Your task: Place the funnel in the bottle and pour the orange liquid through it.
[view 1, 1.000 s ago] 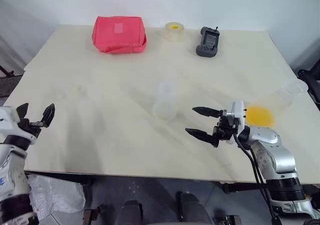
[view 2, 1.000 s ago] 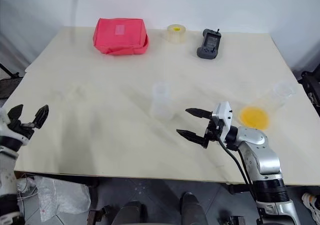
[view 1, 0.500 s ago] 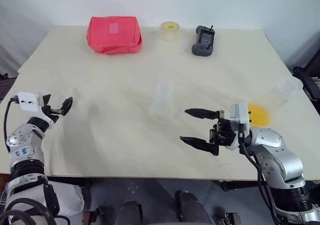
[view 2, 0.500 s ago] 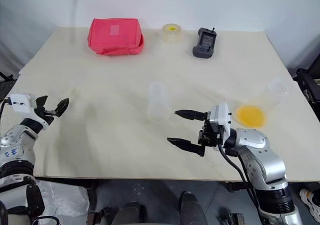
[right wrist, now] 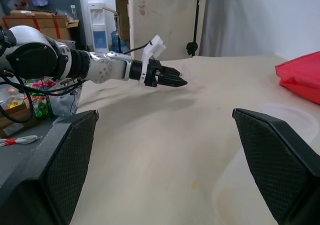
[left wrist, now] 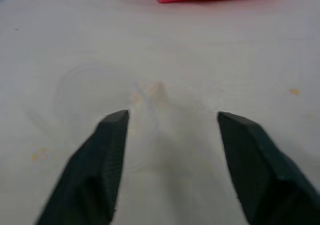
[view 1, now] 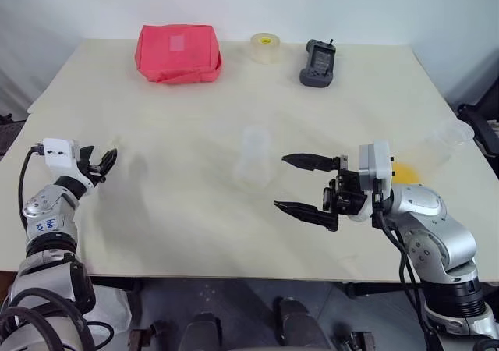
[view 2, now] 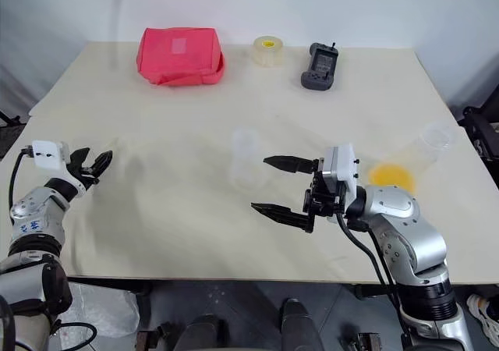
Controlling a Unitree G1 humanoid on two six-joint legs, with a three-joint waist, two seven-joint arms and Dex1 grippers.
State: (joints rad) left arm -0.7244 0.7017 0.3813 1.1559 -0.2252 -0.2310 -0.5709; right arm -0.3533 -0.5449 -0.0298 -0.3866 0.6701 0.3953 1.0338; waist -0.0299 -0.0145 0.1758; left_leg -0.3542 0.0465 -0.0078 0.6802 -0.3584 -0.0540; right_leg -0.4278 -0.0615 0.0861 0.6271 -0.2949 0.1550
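Observation:
The bottle [view 1: 255, 157] stands upright at the table's middle, translucent and hard to see. The funnel [left wrist: 95, 97] lies on its side on the table near the left edge, its stem just beyond the tips of my left gripper [view 1: 104, 161]. That gripper is low over the table, its fingers [left wrist: 107, 150] apart with a moderate gap. My right gripper [view 1: 281, 182] hovers wide open right of the bottle, pointing left with nothing in it. The orange liquid [view 2: 394, 177] sits in a clear cup [view 2: 433, 139] at the right edge.
A red pouch [view 1: 178, 52], a tape roll [view 1: 266, 47] and a black handheld device [view 1: 320, 62] line the far side of the cream table [view 1: 187, 210]. In the right wrist view, boxes and a water dispenser stand beyond the table's left edge.
My left gripper has come forward over the table to the funnel and its fingers have narrowed. The right gripper has risen and drawn a little to the left, still wide open.

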